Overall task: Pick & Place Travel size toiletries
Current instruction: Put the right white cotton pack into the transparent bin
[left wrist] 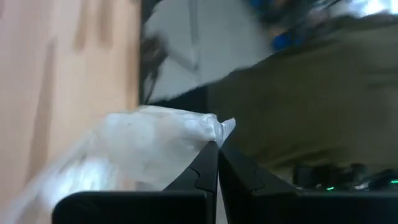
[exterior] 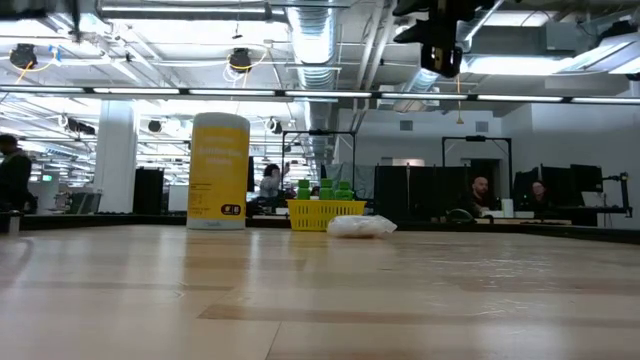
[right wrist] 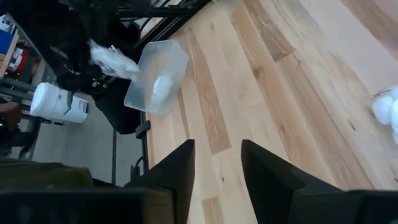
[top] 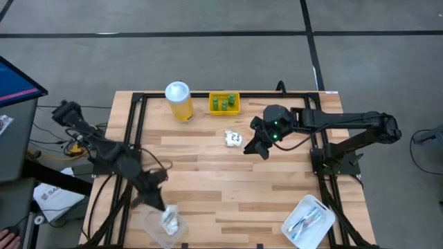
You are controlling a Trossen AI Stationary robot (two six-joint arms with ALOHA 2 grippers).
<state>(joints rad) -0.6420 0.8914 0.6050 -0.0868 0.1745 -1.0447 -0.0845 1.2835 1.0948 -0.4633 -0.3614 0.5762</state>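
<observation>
A crinkled white packet (left wrist: 155, 143) sits in my shut left gripper (left wrist: 217, 155) at the table's near left, beside a clear tub (top: 154, 225) with white packets (top: 171, 221) inside. A second white packet (top: 234, 139) lies on the table mid-far. My open right gripper (top: 257, 146) hovers just to its right; in the right wrist view that gripper (right wrist: 216, 165) points down at bare wood, with the packet (right wrist: 385, 109) off to one side. Green pieces (top: 224, 103) rest in the yellow tray. Brush-like sticks (top: 304, 221) lie in a clear tub at the near right. My left gripper pinches the white packet by one crumpled edge (left wrist: 211, 127) at the free ends of its two fingers. The packet bulges out to one side of the fingers. In the right wrist view it (right wrist: 112, 59) hangs lifted beside the clear tub (right wrist: 155, 74).
The tall yellow jar with a white lid (top: 178, 100) stands at the far edge, next to the yellow tray (top: 236, 109). A black frame (top: 135, 117) runs along the table's sides. Bare wood lies across the table's middle (top: 235, 187). People sit in the room beyond (exterior: 480, 195).
</observation>
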